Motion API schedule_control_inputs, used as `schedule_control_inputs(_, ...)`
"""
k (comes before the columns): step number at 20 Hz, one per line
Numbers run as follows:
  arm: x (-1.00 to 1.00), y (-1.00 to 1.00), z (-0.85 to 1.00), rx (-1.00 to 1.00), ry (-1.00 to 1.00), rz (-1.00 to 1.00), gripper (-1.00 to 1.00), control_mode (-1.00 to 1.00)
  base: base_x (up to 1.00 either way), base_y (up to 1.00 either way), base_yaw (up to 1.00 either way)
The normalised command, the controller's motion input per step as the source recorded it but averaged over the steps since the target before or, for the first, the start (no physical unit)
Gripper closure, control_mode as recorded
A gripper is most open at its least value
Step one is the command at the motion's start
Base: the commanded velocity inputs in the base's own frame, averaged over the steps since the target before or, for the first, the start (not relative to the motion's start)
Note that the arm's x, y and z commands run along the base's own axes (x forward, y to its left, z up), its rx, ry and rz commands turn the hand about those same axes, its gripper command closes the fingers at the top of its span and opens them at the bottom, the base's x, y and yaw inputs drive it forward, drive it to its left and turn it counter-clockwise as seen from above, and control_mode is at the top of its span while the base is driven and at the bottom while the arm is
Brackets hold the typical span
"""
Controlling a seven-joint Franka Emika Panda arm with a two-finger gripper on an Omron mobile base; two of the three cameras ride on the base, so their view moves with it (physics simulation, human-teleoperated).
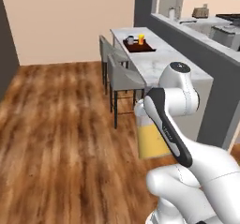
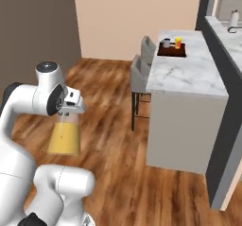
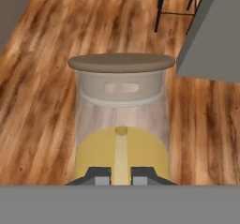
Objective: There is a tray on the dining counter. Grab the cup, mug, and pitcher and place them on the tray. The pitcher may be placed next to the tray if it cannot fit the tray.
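Glass pitcher [image 2: 64,136], one cup [image 1: 141,39], one mug [image 1: 130,40]

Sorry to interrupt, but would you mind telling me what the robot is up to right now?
The arm is carrying the pitcher of orange liquid above the wooden floor, its gripper shut on it below the brown cork lid. Off at the far end of the dining counter, the tray already holds the mug and the yellow cup. The pitcher is the last item to deliver, and the robot is some way from the tray.
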Motion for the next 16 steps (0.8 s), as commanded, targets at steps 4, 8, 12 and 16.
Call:
schedule_control_inputs(4,0.00,0.00,0.00,0.00,0.00,0.00,1.00,1.00,0.59,1.00,-0.56)
schedule_control_inputs(8,0.00,0.00,0.00,0.00,0.00,0.00,1.00,1.00,0.63,1.00,-0.55)
schedule_control_inputs(12,0.00,0.00,0.00,0.00,0.00,0.00,1.00,1.00,0.65,1.00,-0.54)
schedule_control_inputs(16,0.00,0.00,0.00,0.00,0.00,0.00,1.00,1.00,0.62,1.00,-0.53)
